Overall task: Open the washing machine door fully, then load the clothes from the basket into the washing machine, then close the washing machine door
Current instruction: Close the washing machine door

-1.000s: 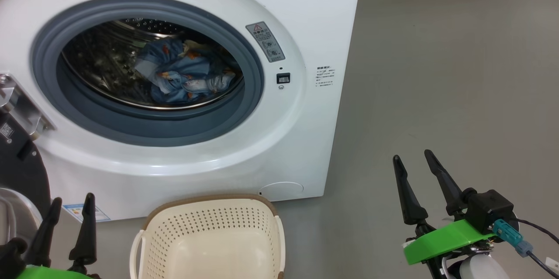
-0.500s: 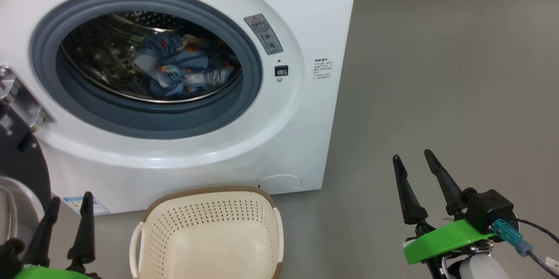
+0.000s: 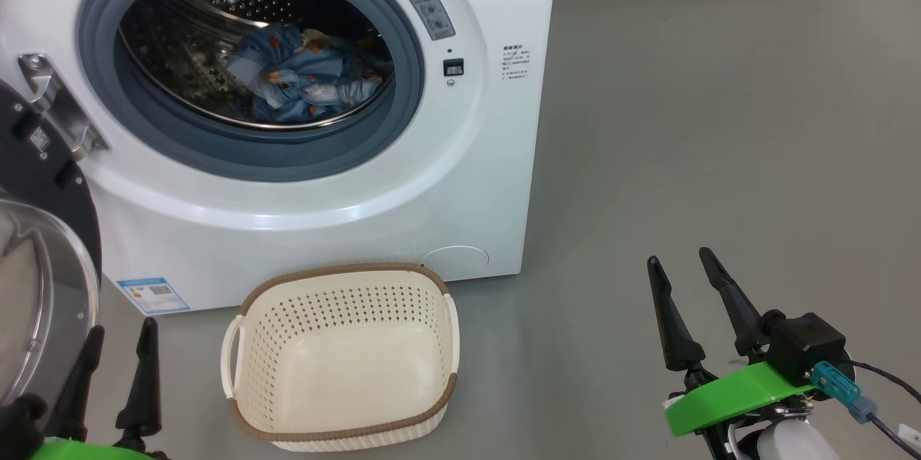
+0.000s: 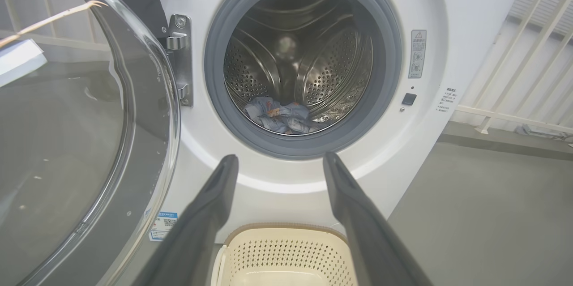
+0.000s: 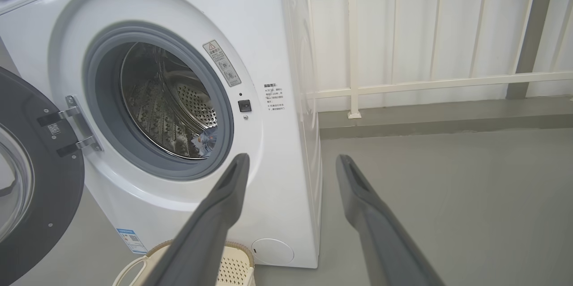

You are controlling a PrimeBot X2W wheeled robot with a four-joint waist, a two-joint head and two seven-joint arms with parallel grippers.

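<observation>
door's wide open; the washing machine door (image 3: 43,230) hangs off its hinge (image 3: 61,111) at the left edge of the washing machine (image 3: 475,179), so you can call step one done; the clothes (image 3: 306,82) lie in a blue heap at the bottom of the drum (image 3: 216,21), well inside the grey seal (image 3: 409,86); the basket (image 3: 338,271) sits on the floor (image 3: 683,122) just in front of the machine's lower front edge, below the opening, and its bottom shows bare, so loading looks finished as far as you can see; your left gripper (image 3: 121,329) hovers low beside the door, fingers spread, nothing between them; your right gripper (image 3: 678,258) hangs over bare floor well to the right of the machine, fingers apart too, empty; what's left, by my read, is the last step alone: get a gripper behind that door and swing it round until it latches
</observation>
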